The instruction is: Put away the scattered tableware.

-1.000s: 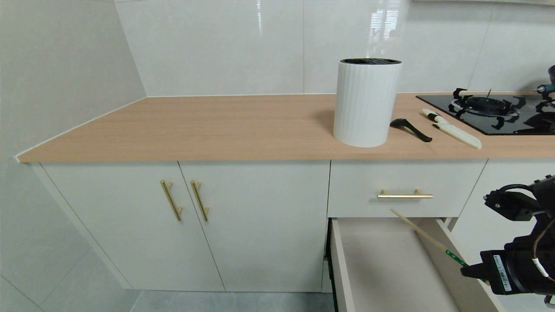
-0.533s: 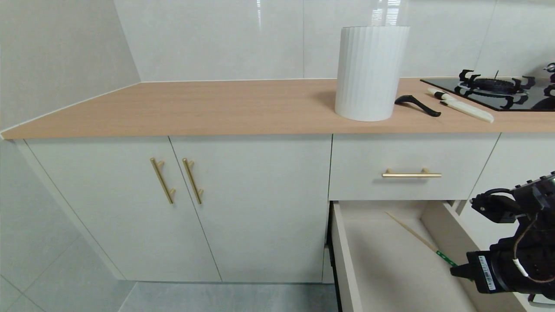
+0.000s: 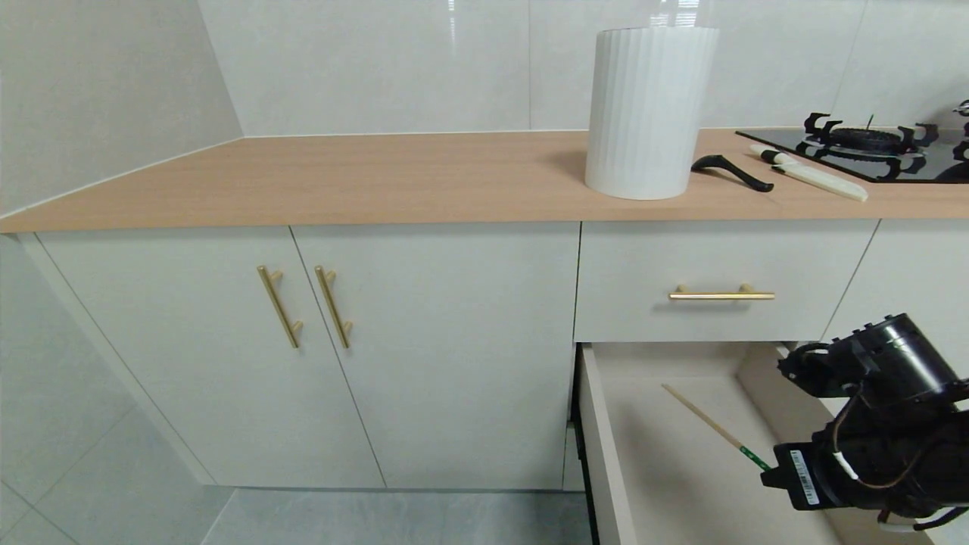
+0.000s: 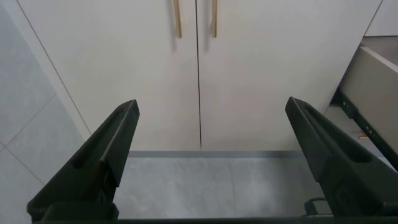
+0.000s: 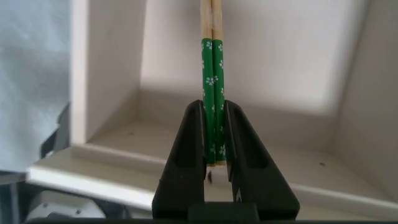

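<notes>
Our right gripper fingers clamp the chopsticks near the right edge of the drawer — our left gripper fingers released.

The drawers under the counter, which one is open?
The lower white drawer is pulled out, the right hand holding green-ended wooden chopsticks over it. The upper white drawer, with the gold bar handle, is shut.

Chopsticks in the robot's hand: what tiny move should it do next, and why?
Probably lower the right hand a little into the open drawer, then let go. It grips the chopsticks by their green ends, and they slant over the drawer's floor, seemingly not lying on it yet.
</notes>
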Robot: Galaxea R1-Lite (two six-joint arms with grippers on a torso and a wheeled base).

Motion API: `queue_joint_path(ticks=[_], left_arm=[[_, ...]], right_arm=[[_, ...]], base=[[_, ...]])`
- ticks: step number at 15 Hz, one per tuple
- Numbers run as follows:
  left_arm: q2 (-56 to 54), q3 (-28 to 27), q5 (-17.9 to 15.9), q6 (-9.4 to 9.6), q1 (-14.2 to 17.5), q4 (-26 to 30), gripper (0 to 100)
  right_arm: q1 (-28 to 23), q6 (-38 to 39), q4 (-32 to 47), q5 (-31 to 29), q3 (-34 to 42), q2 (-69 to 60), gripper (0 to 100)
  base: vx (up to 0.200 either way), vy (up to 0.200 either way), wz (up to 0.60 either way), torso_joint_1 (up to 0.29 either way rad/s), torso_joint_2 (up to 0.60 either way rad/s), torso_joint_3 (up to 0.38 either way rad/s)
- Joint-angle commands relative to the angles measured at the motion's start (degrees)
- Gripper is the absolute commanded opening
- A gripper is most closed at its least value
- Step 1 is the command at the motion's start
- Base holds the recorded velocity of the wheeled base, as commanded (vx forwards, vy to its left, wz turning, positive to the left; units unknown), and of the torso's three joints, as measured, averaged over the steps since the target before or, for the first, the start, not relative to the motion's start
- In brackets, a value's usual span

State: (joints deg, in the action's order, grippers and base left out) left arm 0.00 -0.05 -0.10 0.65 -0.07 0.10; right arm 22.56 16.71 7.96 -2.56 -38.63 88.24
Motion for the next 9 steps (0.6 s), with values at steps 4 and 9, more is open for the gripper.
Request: queue_joint_path(ticks=[4,9], left_arm=[[0.09,-0.04,0.01,-0.03,-0.01,-0.01,100],[0.09,-0.04,0.01,-0.03,-0.01,-0.01,100]], right_arm=[[2.66,-0.19,-21.41,-4.47,-2.41,27.60,0],[4.33,0.07,-23.69,-6.40,-7.07,38.59,0]], base=[[0.000,0.000,0.00,0.000,0.00,0.000],[0.000,0.000,0.00,0.000,0.00,0.000]])
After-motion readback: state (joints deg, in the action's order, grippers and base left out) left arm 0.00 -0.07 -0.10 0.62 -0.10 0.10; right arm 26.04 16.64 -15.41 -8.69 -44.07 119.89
